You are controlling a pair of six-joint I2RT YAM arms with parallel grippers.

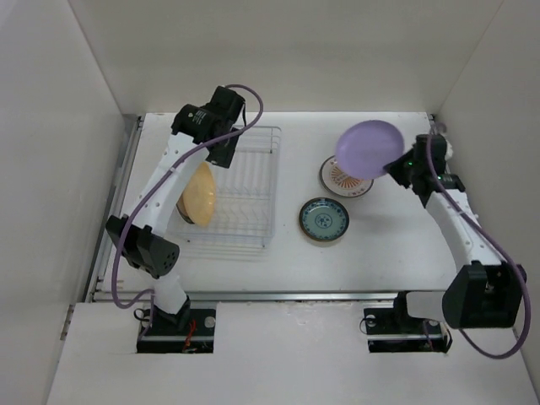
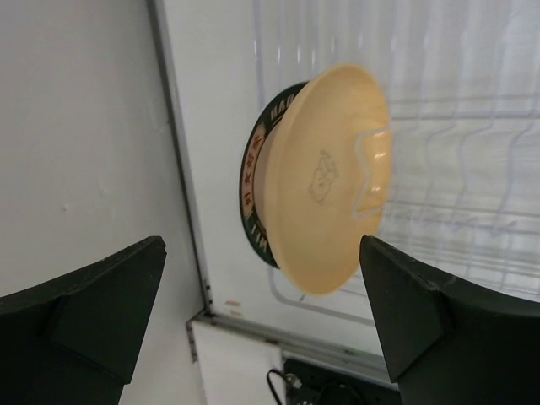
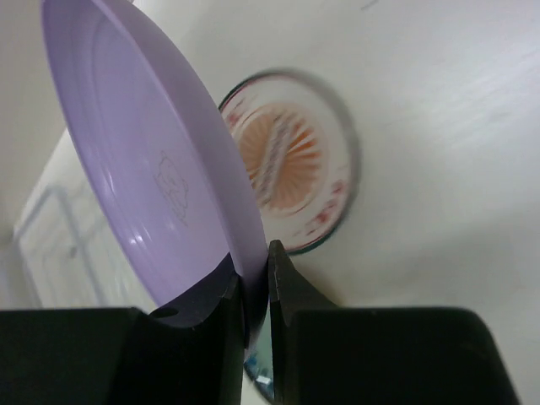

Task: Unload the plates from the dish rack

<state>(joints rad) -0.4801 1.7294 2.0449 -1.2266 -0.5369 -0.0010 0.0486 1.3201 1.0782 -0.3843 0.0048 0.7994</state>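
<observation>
Five round plates show: lavender plate (image 1: 369,148), orange-patterned plate (image 1: 342,179), teal plate (image 1: 324,220), tan-yellow plate (image 1: 199,196), green-rimmed plate (image 2: 253,181); one pale wire dish rack (image 1: 253,169), centre left.

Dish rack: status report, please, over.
Left gripper open, facing tan plate in dish rack, dark-rimmed plate behind it. Right gripper shut on lavender plate, above orange-patterned plate. No obstacle seen.

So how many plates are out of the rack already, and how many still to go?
Two are out: the teal-blue plate and the orange-red plate lie on the table. The right end effector is gripping the lavender plate, held up over the orange-red one. Waiting in the dish rack: the tan-yellow plate and a green-rimmed plate behind it, with the open left end effector near them.
</observation>
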